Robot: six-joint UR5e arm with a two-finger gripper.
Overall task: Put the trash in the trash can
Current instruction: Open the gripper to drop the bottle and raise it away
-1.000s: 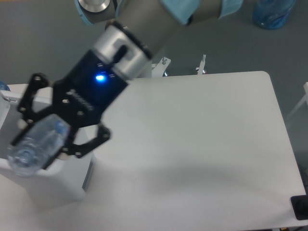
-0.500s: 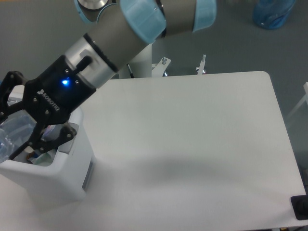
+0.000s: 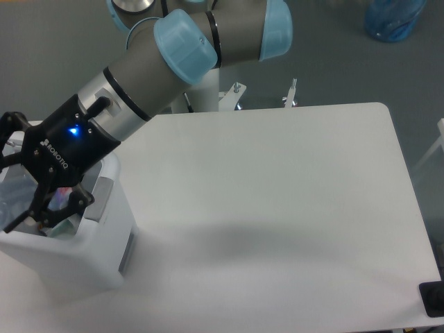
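The trash can (image 3: 69, 260) is a white boxy bin at the table's left edge, with a grey handle panel (image 3: 126, 251) on its right side. My gripper (image 3: 7, 194) hangs over its open top, partly cut off by the left border. Its black fingers (image 3: 38, 211) are opening around the flattened clear bottle (image 3: 21, 193), which sits low in the opening; a reddish patch (image 3: 60, 201) shows by the lower finger. Something pale (image 3: 64, 226) lies inside the bin, but I cannot tell what it is. The smaller wrapper is not identifiable.
A white table (image 3: 277, 208) spreads to the right of the bin. Metal fittings (image 3: 293, 94) stand at its back edge. A blue jug (image 3: 394, 17) is on the floor at the top right. A black object (image 3: 433, 298) sits at the bottom right corner.
The arm has swung left and down, carrying the bottle from in front of the bin to over and into its open top. The fingers are now opening.
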